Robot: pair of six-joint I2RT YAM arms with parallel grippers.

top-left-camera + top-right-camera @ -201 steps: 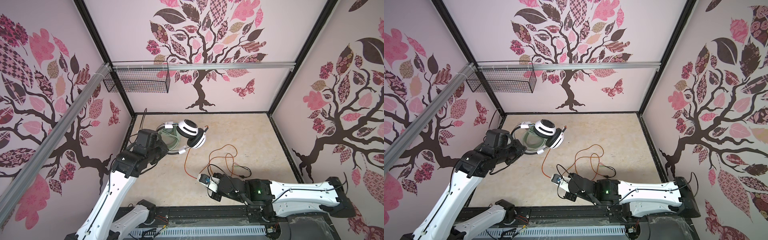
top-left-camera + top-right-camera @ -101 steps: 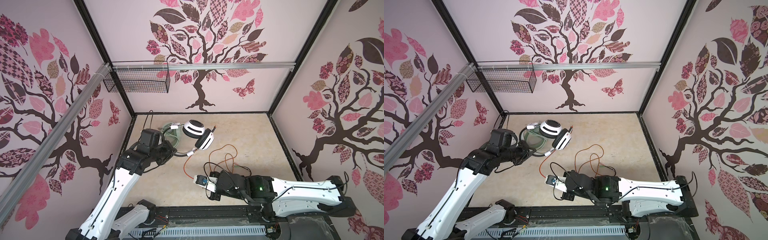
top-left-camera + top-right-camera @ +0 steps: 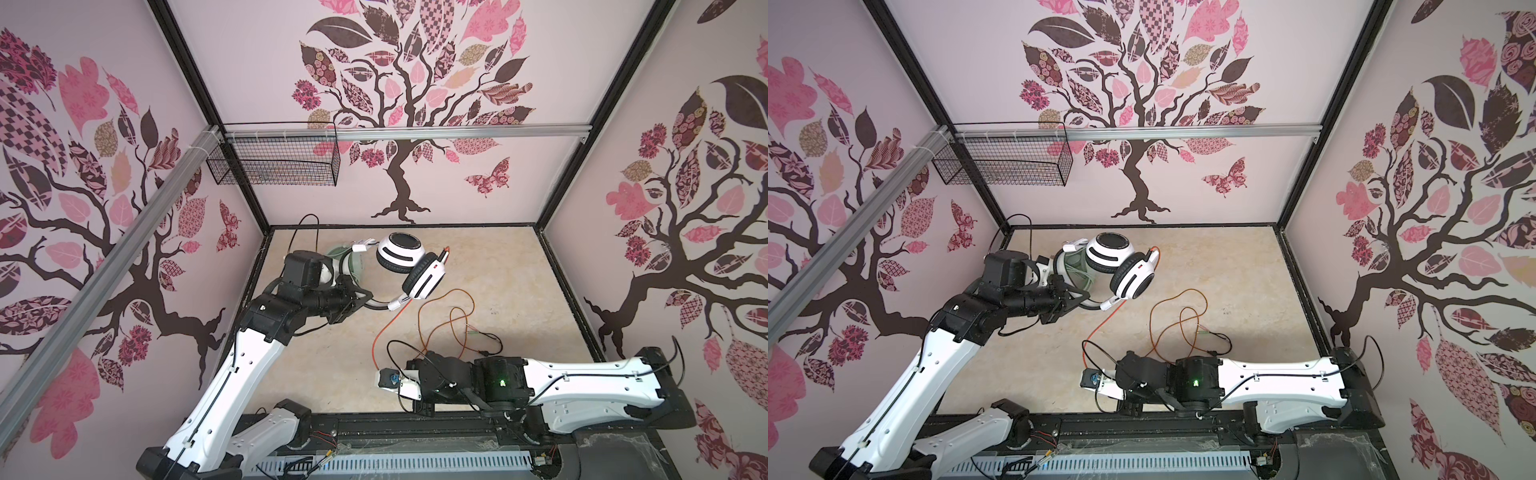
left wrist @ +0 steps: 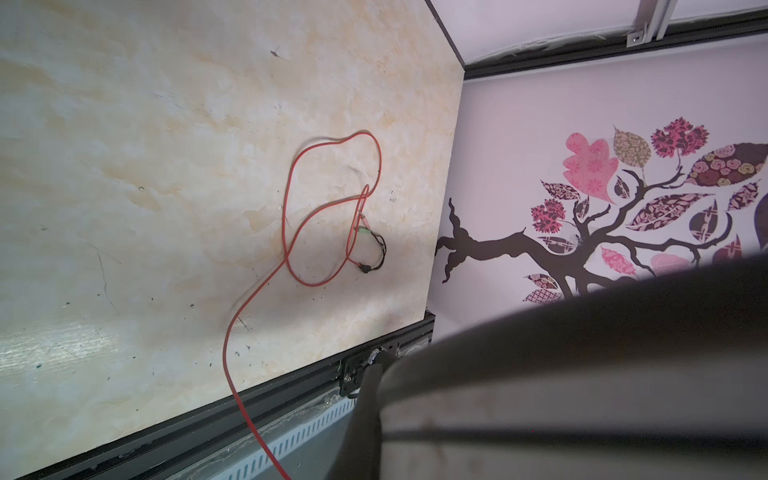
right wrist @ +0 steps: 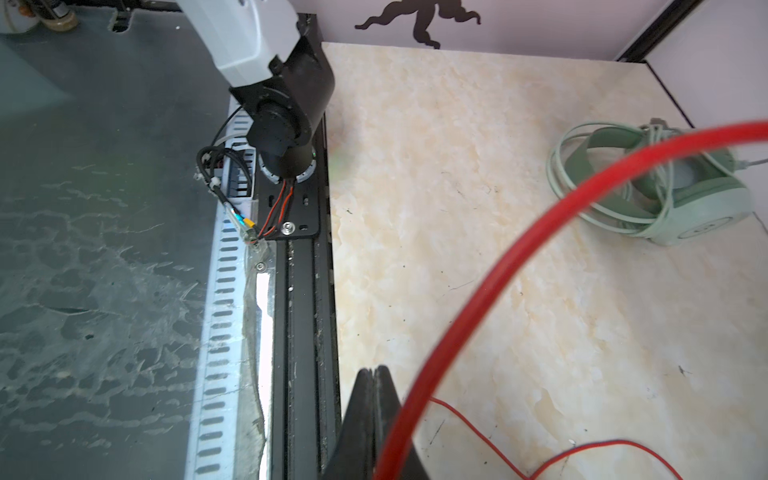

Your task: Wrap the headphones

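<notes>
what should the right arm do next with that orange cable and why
Probably lift the orange-red cable toward the white-and-black headphones and lay a first turn around them. The right gripper is shut on it near the front edge, the left gripper holds them raised, and loose loops lie on the table.

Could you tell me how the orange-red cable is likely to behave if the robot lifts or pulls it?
The orange-red cable is probably floppy: it lies in loose crossing loops on the table. It looks thin and light, so a pull would likely drag those loops along and might tangle them. The small plugs at its end could catch.
</notes>
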